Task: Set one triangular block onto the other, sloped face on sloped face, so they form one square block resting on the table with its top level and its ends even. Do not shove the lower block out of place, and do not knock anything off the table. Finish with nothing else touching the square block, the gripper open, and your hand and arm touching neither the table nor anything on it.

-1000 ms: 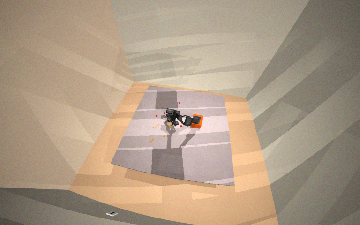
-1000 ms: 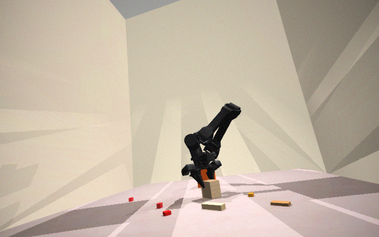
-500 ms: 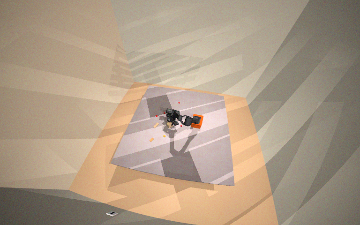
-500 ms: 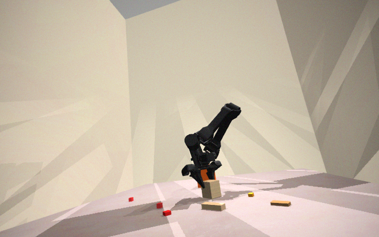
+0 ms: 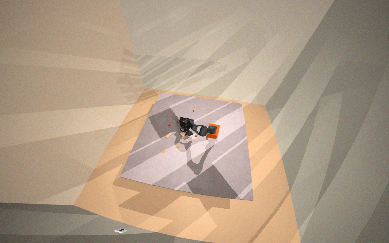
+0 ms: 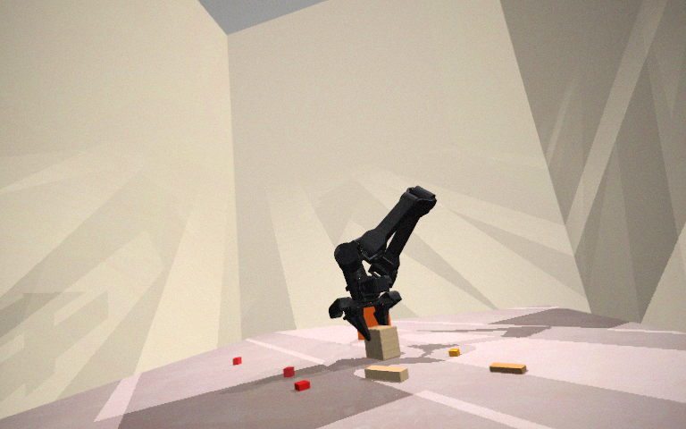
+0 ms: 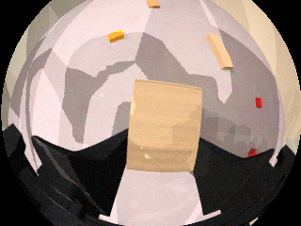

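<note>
The triangular blocks (image 5: 183, 135) (image 6: 382, 346) (image 7: 165, 118) show as one pale wooden, nearly square shape at the middle of the table (image 5: 171, 171) (image 6: 202, 399). In the exterior view its top looks about level and its base is at the table. I cannot make out the sloped seam between the two. My gripper (image 5: 186, 132) (image 6: 375, 332) (image 7: 161, 136) reaches down from above and is shut on the upper part of this shape, one finger on each side. The fingertips partly hide its sides. Whether the ends are even is hard to tell.
A pale bar (image 5: 168, 135) (image 6: 386, 373) (image 7: 220, 53) lies close by. Beyond are a tan bar (image 5: 163, 151) (image 6: 507, 367) and a small orange block (image 5: 177, 147) (image 6: 454, 351) (image 7: 116, 36). Several small red blocks (image 5: 169, 125) (image 6: 302, 385) (image 7: 259, 103) lie around.
</note>
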{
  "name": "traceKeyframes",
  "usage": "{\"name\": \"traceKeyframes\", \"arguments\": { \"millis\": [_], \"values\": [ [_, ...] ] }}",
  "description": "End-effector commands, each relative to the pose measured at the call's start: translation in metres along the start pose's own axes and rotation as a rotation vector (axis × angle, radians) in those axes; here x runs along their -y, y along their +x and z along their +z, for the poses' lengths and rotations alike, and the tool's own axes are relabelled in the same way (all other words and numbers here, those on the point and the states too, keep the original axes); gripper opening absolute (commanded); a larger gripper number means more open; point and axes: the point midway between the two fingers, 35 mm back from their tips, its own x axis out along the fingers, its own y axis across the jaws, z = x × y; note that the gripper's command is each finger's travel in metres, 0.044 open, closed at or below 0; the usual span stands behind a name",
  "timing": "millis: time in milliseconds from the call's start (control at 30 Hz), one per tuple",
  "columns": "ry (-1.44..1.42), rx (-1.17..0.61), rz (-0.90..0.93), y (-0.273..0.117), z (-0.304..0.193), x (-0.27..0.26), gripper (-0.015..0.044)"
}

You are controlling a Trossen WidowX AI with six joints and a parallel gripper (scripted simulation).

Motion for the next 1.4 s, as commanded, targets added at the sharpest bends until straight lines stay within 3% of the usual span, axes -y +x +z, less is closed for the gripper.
{"name": "traceKeyframes", "arguments": {
  "millis": [0,433,767,1100,1367],
  "values": [
    [0.0,0.0,0.0,0.0,0.0,0.0,0.0105],
    [0.0,0.0,0.0,0.0,0.0,0.0,0.044],
    [0.0,-0.002,-0.001,-0.002,0.0,0.001,0.044],
    [0.0,-0.013,-0.007,-0.103,-0.002,0.004,0.044],
    [0.0,-0.007,-0.004,-0.111,-0.001,0.001,0.044]
  ]
}}
